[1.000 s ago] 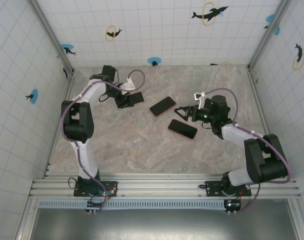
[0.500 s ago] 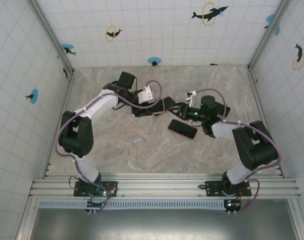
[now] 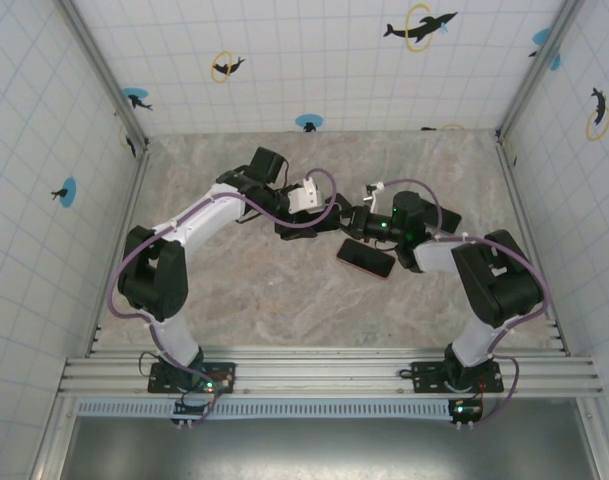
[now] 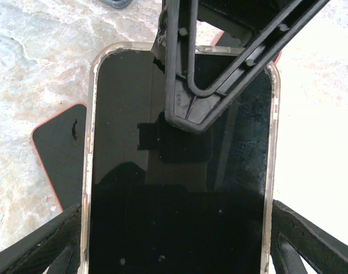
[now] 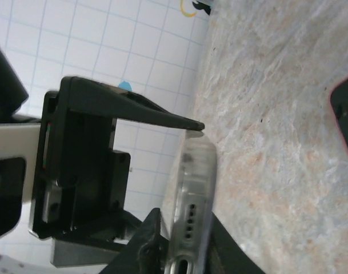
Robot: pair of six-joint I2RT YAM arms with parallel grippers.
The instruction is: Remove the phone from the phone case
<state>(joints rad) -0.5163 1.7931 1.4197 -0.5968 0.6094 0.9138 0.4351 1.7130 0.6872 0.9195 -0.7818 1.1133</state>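
Phone [image 4: 179, 188] seated in clear case [image 4: 88, 171]; right tool [image 5: 184, 171] pinching end.

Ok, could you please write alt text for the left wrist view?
A dark-screened phone in a clear case is held across its width by the left gripper, while the right gripper pinches its far end. A red-edged phone lies on the marble table at left.

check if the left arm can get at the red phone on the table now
Probably not yet: the left gripper is clamped on the clear-cased phone, which the right gripper pinches. The red phone lies uncovered close by.
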